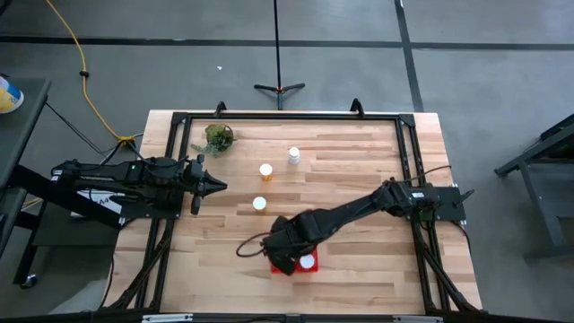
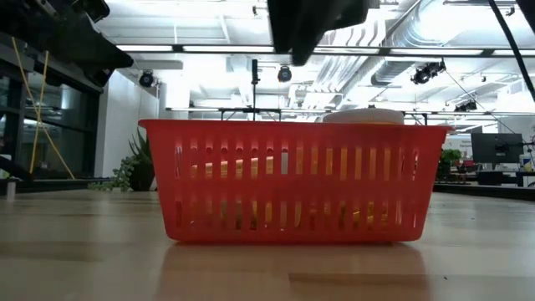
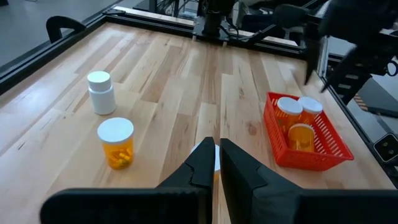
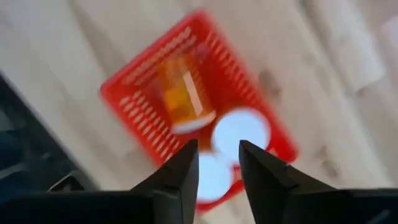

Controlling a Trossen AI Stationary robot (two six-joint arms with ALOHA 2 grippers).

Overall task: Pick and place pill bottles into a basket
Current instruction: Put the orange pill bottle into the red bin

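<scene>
The red basket (image 4: pixel 199 99) stands near the table's front edge, under my right gripper (image 4: pixel 217 144), which is open and empty above it. The basket holds three orange pill bottles: one lying (image 4: pixel 181 99) and two upright with white caps (image 3: pixel 290 112). On the table stand a whitish bottle (image 1: pixel 293 155) and two orange bottles (image 1: pixel 265 170), (image 1: pixel 259 204). My left gripper (image 1: pixel 220 186) is slightly open and empty at the table's left, pointing at the nearer orange bottle, whose cap shows just past its fingertips (image 3: pixel 217 144).
A small green plant (image 1: pixel 218 137) stands at the far left of the table. A black frame (image 1: pixel 287 115) runs round the table's edges. In the low view the basket (image 2: pixel 292 180) fills the middle, with a white cap (image 2: pixel 364 115) above its rim.
</scene>
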